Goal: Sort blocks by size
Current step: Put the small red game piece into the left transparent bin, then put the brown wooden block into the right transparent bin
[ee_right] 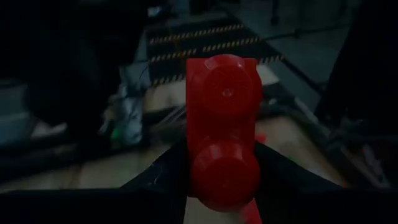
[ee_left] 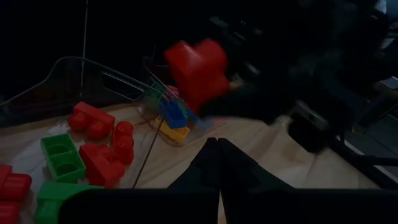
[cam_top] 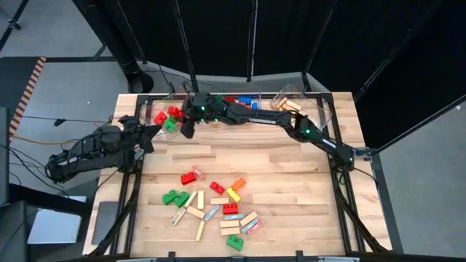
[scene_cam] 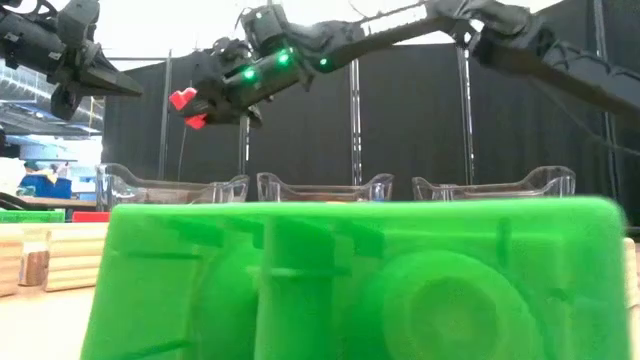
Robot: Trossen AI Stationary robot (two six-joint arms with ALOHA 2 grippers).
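One red brick (ee_right: 224,130) sits grasped in the right fingers (scene_cam: 190,108) above the left bin (cam_top: 162,109); left fingers (ee_left: 214,163) clenched.

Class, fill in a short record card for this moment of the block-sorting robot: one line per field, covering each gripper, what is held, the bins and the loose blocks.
right gripper: raised above the far left bin, shut on a red block
left gripper: shut, empty, waiting at the table's left edge
far left bin: holds red and green blocks
middle bin: blue and red blocks
right bin: tan wooden bars
loose blocks: mixed pile on the near table
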